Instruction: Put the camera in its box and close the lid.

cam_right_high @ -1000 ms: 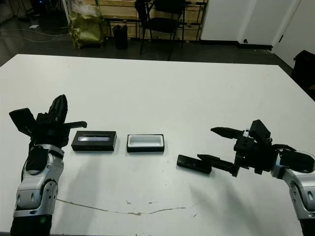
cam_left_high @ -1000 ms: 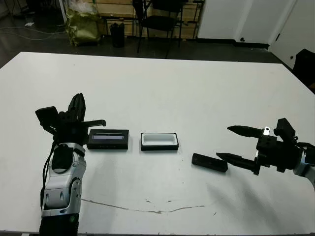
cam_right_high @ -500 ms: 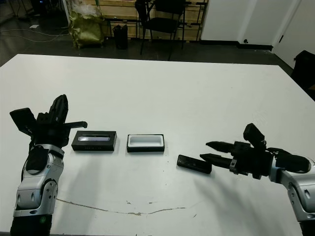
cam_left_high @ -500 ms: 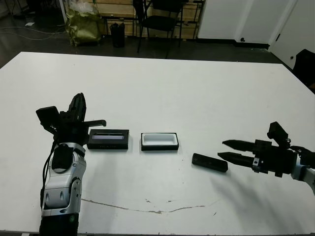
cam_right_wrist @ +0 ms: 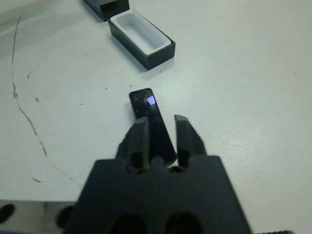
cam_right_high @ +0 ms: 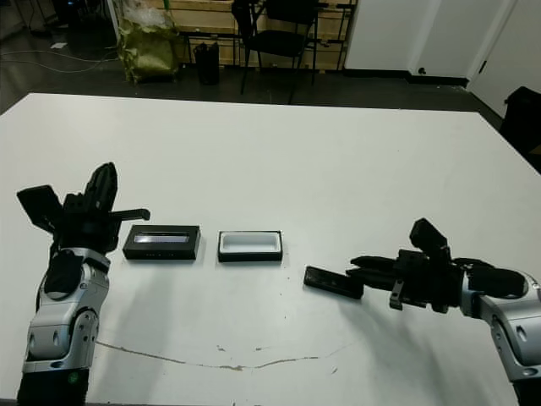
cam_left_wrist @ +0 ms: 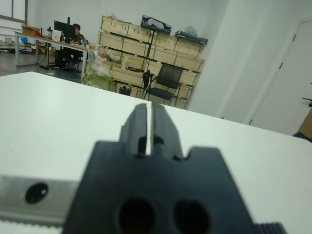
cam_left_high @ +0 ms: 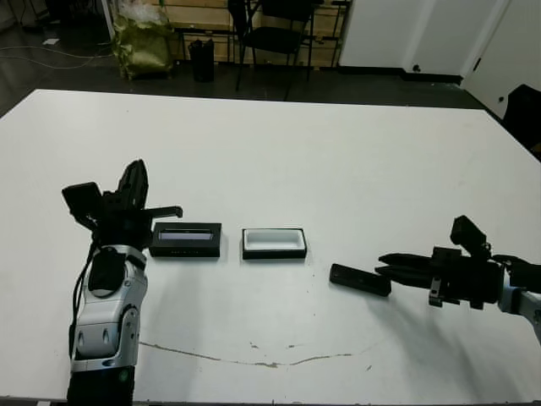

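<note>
A broad white desk [cam_left_high: 279, 144] fills most of the scene, with a thin dark crack-like line running across its near part. The left arm [cam_left_high: 106, 304], silver and black, rises at the near left, and its left tool [cam_left_high: 135, 190] points up and away just left of the lid; in the left wrist view its two fingers [cam_left_wrist: 139, 127] stand pressed together with only a hairline slit between them, so it is closed on nothing. The right arm [cam_right_high: 507, 313] comes in low from the near right, lying almost level over the desk, and the right tool [cam_right_wrist: 159, 134] reaches leftward to the right end of the camera. In the right wrist view its fingers [cam_right_wrist: 140, 139] stand a little apart with the end of the camera between them, so the tool is open around it; whether the pads touch the camera's sides is hard to say from here. The lid [cam_left_high: 186, 239], black with a pale glossy strip on top, lies flat on the desk left of centre. Just beside it on the right, apart from it, sits the box [cam_left_high: 274, 243], open, its white lining showing. The camera [cam_left_high: 359, 280] lies flat on the desk to the right of the box and a little nearer, apart from it, with a small bluish window [cam_right_wrist: 150, 100] glinting on the end that points toward the box.
</note>
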Motion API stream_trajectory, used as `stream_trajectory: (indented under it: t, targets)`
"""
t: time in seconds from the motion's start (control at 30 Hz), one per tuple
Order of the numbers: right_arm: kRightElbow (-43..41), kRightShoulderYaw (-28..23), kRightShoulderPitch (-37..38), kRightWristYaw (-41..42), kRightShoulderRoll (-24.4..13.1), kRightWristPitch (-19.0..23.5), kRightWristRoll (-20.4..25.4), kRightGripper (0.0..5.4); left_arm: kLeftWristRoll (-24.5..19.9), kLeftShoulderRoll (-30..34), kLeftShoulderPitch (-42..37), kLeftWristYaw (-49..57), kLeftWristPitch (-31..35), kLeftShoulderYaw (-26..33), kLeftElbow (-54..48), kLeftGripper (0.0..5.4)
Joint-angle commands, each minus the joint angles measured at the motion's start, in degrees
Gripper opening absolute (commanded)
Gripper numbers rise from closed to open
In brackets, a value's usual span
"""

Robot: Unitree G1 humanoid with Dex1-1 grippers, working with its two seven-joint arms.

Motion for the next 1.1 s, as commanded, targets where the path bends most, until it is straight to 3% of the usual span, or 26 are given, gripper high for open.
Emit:
stream_trajectory:
  t: [0.03,0.13,0.27,0.37,0.5,0.57,0.67,1.0,1.1]
  targets:
    - [2.7,0.1,-0.8,1.8,0.3,-3.7,-0.2,1.63,0.2,0.8,0.3,0.4,1.6,0.2,0.0,0.00]
    - [4.5,0.8,-1.7,3.5,0.5,-7.5,-1.0,2.31,0.3,1.0,0.1,0.7,2.5,0.2,-0.4,0.00]
    - [4.8,2.2,-3.0,5.2,-0.9,-8.5,-2.5,3.21,0.0,1.0,-0.1,0.6,3.3,0.4,-0.7,0.00]
    - [5.7,1.5,-2.7,6.3,-0.3,-13.0,-2.6,3.88,0.3,1.3,0.0,0.5,3.3,0.4,-0.8,0.00]
    - [7.0,2.1,-3.3,7.4,-0.1,-11.5,-1.6,4.82,0.8,1.9,0.3,0.7,4.8,0.2,-1.8,0.00]
    - [7.0,2.3,-3.2,7.1,0.1,-13.4,-2.6,5.27,0.3,1.9,0.4,0.8,5.6,0.4,-2.4,0.00]
    - [8.9,2.3,-3.3,7.9,1.4,-14.3,-1.6,5.12,-0.2,1.9,0.4,1.0,6.8,0.6,-3.2,0.00]
    - [14.1,5.4,-5.3,7.4,2.4,-13.4,-4.7,2.84,-0.2,1.6,0.3,1.4,7.7,0.3,-3.7,0.00]
    - [18.2,6.5,-7.0,8.8,3.3,-15.2,-5.4,2.55,0.4,1.8,0.4,1.3,7.1,0.0,-3.6,0.00]
